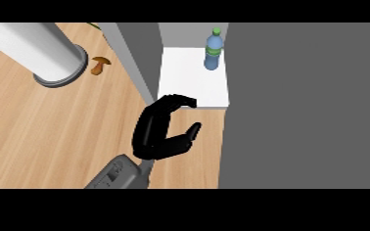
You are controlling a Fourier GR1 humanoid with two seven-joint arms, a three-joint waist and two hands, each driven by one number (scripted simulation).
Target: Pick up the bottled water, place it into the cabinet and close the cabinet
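A bottle of water [212,54], clear blue with a green band and a green cap, stands upright on the white shelf [189,80] inside an open cabinet [137,58]. It is at the back right of the shelf, close to the wide grey panel [296,103] that fills the right side of the view. Nothing touches the bottle.

In front of the shelf's near edge, well apart from the bottle, is the robot's left hand [155,132]. Its black fingers [177,100] curl into a C shape towards the thumb, with a gap between them, and it holds nothing. Its grey forearm [119,173] comes up from the lower edge.

The wooden counter [57,127] lies to the left. At its far left stands a tall pale cylinder [39,46], with a small brown mushroom [100,65] just beside its base.
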